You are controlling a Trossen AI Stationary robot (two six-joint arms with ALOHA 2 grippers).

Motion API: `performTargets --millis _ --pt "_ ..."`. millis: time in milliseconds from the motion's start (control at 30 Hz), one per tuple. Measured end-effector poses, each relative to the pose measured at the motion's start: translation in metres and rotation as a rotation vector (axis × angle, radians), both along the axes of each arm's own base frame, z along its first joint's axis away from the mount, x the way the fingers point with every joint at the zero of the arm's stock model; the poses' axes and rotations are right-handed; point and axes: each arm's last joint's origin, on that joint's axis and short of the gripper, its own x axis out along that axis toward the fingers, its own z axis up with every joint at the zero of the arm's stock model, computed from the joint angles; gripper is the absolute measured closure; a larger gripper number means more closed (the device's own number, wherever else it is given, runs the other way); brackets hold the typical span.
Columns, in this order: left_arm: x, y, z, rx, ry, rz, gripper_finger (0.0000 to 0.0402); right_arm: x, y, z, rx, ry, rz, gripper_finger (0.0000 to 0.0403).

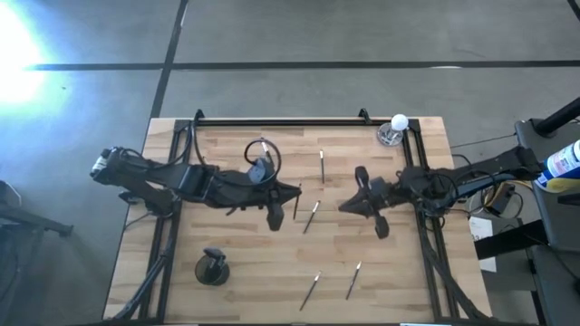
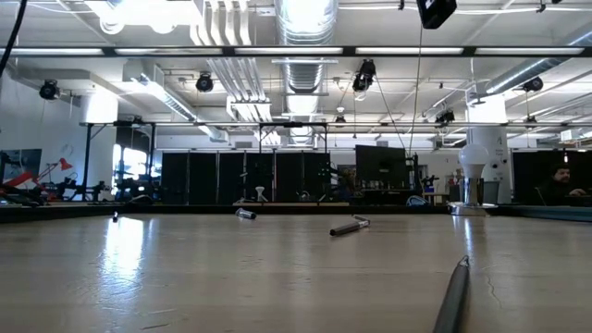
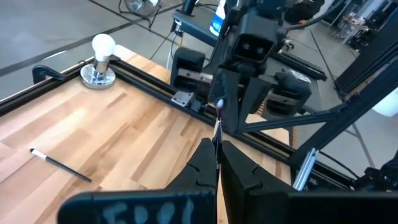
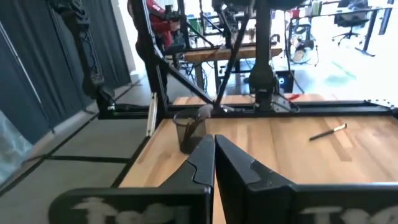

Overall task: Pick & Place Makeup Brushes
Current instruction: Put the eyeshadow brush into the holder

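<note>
Left fingers (image 3: 208,171) grip a makeup brush (image 3: 217,134) upright; right fingers (image 4: 214,162) are pressed together, empty.

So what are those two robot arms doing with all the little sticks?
They are picking up makeup brushes. The left gripper pinches one thin brush above the middle of the table. The right gripper hovers close by, shut and empty. Five more brushes lie on the table, and the dark cup stands near a corner.
</note>
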Motion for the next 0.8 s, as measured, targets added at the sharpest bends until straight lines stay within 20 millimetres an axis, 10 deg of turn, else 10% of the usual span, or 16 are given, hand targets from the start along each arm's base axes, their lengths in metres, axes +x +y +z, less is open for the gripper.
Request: performTargets --millis 800 --pt "-0.013 -0.011 0.003 -0.003 0.019 -0.044 0.0401 -0.002 0.0 -0.002 0.017 -0.006 -0.002 0.0394"
